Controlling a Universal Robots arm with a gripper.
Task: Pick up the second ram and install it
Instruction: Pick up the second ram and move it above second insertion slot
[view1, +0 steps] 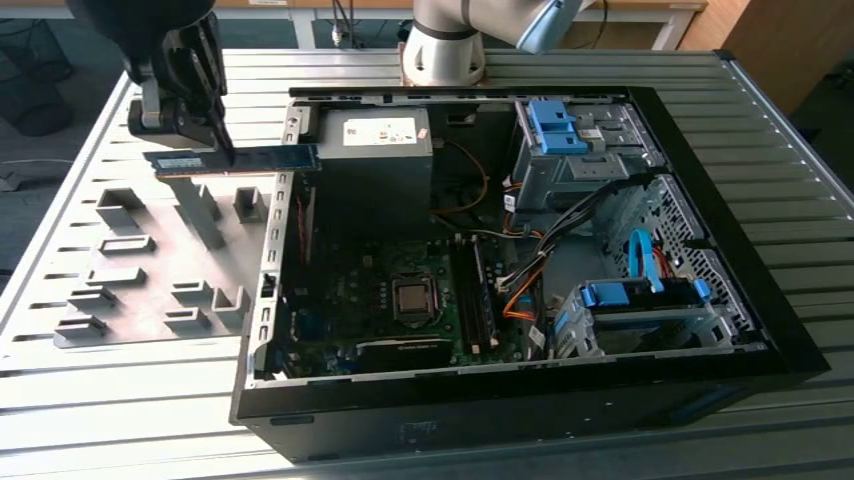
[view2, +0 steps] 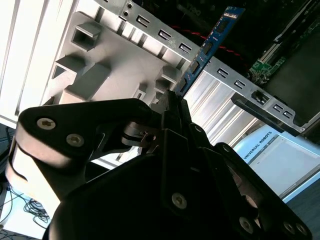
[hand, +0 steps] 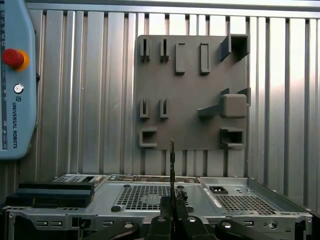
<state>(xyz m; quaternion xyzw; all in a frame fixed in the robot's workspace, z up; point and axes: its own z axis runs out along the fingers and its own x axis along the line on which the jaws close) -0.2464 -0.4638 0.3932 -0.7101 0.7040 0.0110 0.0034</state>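
We log: gripper (view1: 222, 152) clamping second ram (view1: 274, 157) hangs clear above holder plate (view1: 174, 260) by worktop's edge, exterior view's left; blocks (view1: 200, 210) stand below. Case wall (view1: 276, 250) bars sideways entry. Inside, power supply (view1: 378, 150), cables (view1: 518, 290), drive cages (view1: 574, 160) crowd; open above motherboard (view1: 354, 280).

Daylight floods the ribbed table (view1: 80, 420) around the computer case (view1: 534, 400), and on the exterior view's left of the case the slats are washed almost white. Inside the case it is dim, the boards sunk in shade below the black walls. Just beside the case the grey holder plate (view1: 147, 270) is evenly lit, its blocks throwing short soft shadows. In the second wrist view the slats next to the case's metal wall glare white, while the gripper (view2: 172, 102), clamped on the second ram (view2: 210, 47), is a near-black mass. The ram's end over the case's dark interior catches bright blue. In the first wrist view the table beyond the case lies in bright and shadowed stripes.
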